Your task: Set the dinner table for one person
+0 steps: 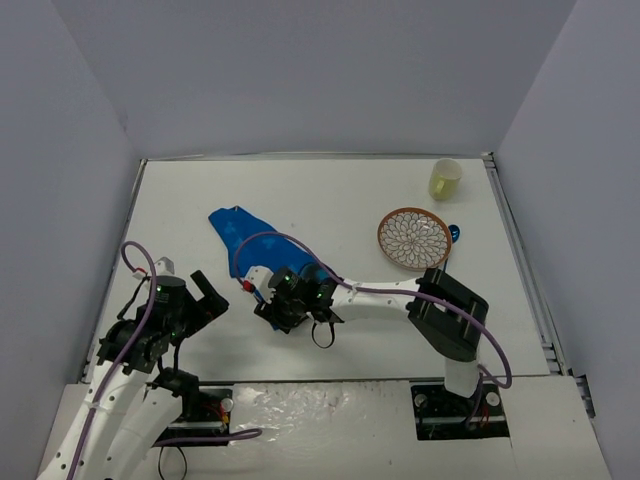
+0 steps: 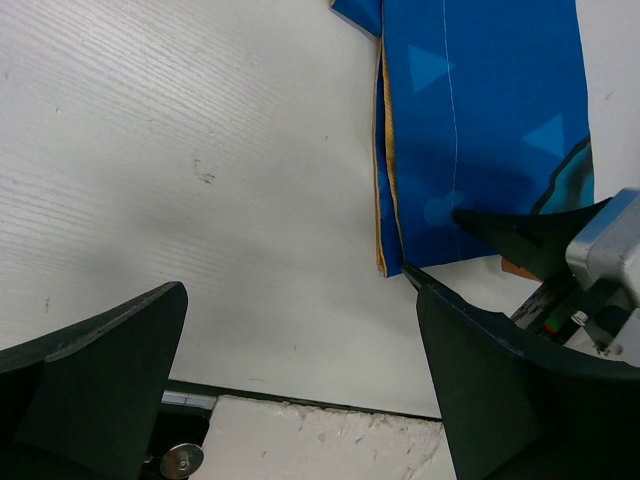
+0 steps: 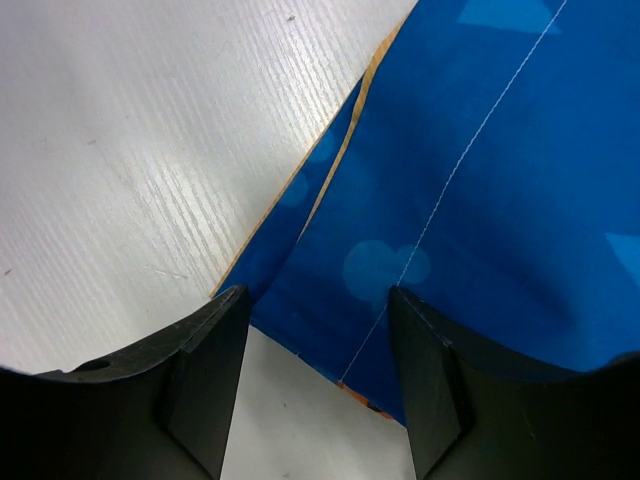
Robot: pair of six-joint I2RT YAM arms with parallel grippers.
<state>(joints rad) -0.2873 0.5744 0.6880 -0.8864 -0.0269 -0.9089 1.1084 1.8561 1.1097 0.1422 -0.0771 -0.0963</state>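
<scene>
The dinner table (image 1: 330,195) is a white top with a metal rim. A folded blue placemat (image 1: 240,232) with an orange edge lies left of centre. My right gripper (image 1: 272,305) is down at the mat's near end. In the right wrist view its jaws (image 3: 318,300) stand apart on either side of the placemat's (image 3: 480,180) near corner, not pinching the cloth. My left gripper (image 1: 205,295) hovers at the near left. In the left wrist view it (image 2: 295,285) is wide open over bare table (image 2: 200,150), left of the placemat (image 2: 480,130).
A patterned round plate (image 1: 413,238) lies at the right, with a small blue thing (image 1: 455,233) at its right rim. A pale yellow cup (image 1: 445,179) stands at the far right corner. The table's near edge (image 2: 300,400) runs just below my left fingers.
</scene>
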